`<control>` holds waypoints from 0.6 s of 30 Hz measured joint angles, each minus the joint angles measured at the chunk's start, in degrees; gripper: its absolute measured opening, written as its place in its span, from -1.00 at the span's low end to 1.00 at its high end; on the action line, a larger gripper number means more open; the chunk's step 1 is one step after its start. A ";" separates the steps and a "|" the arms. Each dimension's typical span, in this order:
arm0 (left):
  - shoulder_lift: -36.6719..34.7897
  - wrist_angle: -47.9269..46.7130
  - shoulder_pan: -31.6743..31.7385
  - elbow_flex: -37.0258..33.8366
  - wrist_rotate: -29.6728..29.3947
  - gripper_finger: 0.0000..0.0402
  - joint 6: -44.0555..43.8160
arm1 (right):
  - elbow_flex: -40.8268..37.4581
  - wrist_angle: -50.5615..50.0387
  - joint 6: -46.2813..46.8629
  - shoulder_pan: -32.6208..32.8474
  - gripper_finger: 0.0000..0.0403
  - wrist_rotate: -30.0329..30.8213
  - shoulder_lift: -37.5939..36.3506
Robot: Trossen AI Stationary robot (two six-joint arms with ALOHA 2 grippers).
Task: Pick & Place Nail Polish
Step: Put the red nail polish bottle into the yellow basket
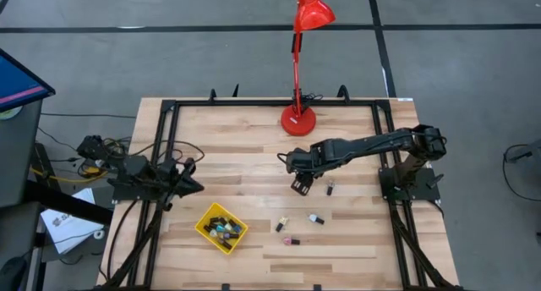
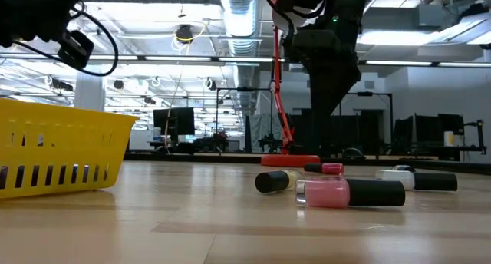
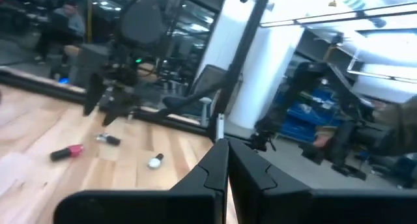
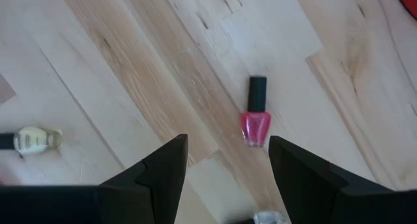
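Note:
Several nail polish bottles lie on their sides on the wooden table: a pink one with a black cap (image 4: 256, 120), a pale one (image 4: 30, 139), and others (image 1: 330, 188) (image 1: 315, 218) (image 1: 291, 240). More of them lie in the yellow tray (image 1: 221, 227). My right gripper (image 4: 228, 159) hangs open above the table, fingers pointing steeply down, with the pink bottle just ahead of the gap and untouched. In the high view it (image 1: 299, 187) stands over the table's middle. My left gripper (image 1: 193, 187) is shut with nothing in it, held level near the table's left side (image 3: 227, 160).
A red desk lamp (image 1: 297, 118) stands on its round base at the table's far middle. A black frame (image 1: 169, 105) runs along the table's edges. In the low view the tray's slotted wall (image 2: 61, 153) is at the near left, with bottles (image 2: 349, 193) to its right.

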 joint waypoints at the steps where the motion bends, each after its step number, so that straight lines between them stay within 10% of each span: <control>1: 0.00 0.06 0.00 0.00 0.24 -0.99 0.59 | 0.00 0.56 0.00 0.00 0.03 0.00 0.19; 8: 0.00 -0.66 4.49 0.00 0.44 -0.99 4.35 | -0.33 0.69 0.61 -2.32 0.03 -2.21 0.24; 18: 0.00 -1.87 28.30 0.00 17.96 -0.99 4.02 | -3.72 2.18 0.47 -4.99 0.03 -3.06 0.24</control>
